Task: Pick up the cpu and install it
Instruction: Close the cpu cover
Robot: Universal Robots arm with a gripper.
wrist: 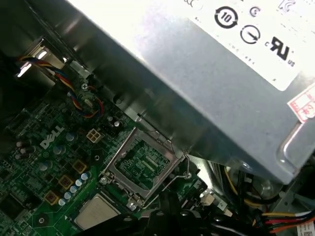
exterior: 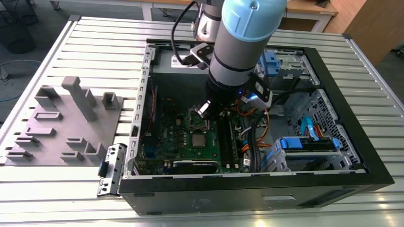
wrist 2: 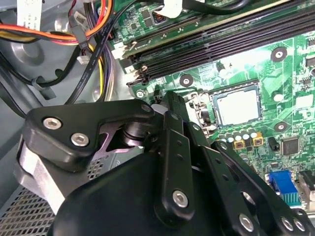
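The gripper (wrist 2: 172, 104) is seen up close in the second wrist view, all black links and bolts, down inside the case. It's shut, tbh. Nothing is seen held in it.

Just beside it, clear of it, the cpu (wrist 2: 237, 105) is found lying flat in its socket on the green motherboard (wrist 2: 290, 64), silvery top facing up. So it's already seated, apparently. In the first wrist view the hinged metal frame (wrist: 142, 164) next to the chip is shown swung open, with the board visible through its window.

A bit further out, the long black memory slots (wrist 2: 221, 42) are lined up alongside the socket, and a bundle of orange, yellow and black cables (wrist 2: 93, 29) is draped past them. The grey power supply box (wrist: 197, 73) is seen behind that.

Furthest out, in the exterior view, the open PC case (exterior: 353, 142) is laid on its side on a slatted metal table (exterior: 94, 52), and a grey moulded tray (exterior: 63, 123) is parked at the exterior view's left.
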